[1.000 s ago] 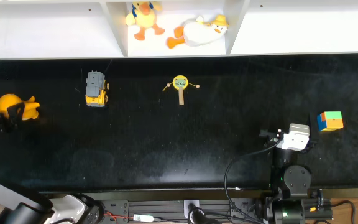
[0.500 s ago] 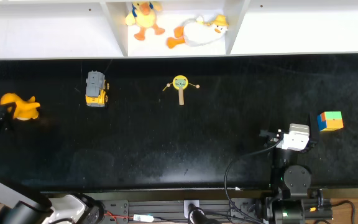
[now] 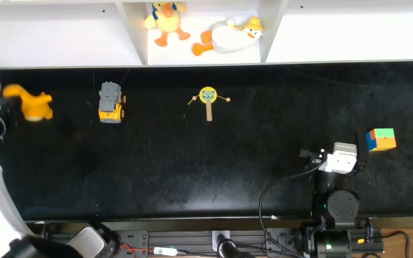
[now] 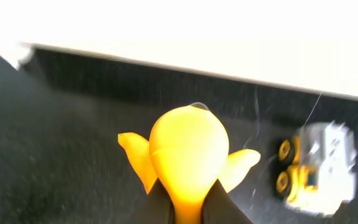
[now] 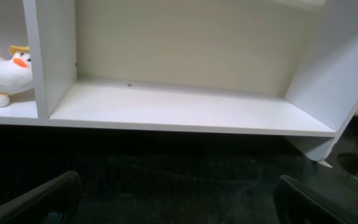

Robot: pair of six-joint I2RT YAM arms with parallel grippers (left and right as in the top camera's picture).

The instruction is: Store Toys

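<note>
My left gripper (image 3: 7, 107) is at the far left of the black table, shut on a yellow-orange rubber toy (image 3: 31, 104). In the left wrist view the toy (image 4: 188, 149) sticks out from between the fingers (image 4: 157, 202), lifted over the table in front of the white shelf (image 4: 197, 37). A grey and yellow toy truck (image 3: 110, 102) stands to its right, also seen as the truck (image 4: 319, 171). A yellow rattle drum (image 3: 208, 100) lies mid-table. A colour cube (image 3: 381, 139) sits at the right. My right gripper (image 5: 179, 211) is open near the front right, facing an empty shelf bay (image 5: 185, 106).
The shelf's middle bay holds a yellow plush duck (image 3: 165, 18) and a white plush duck (image 3: 228, 36), the white one also showing as a plush (image 5: 2, 68). A divider wall (image 5: 51, 56) separates the bays. Cables (image 3: 285, 190) trail by the right arm's base.
My left gripper has carried the yellow toy up the picture, from the table's left edge toward the shelf. The right arm has not moved.
</note>
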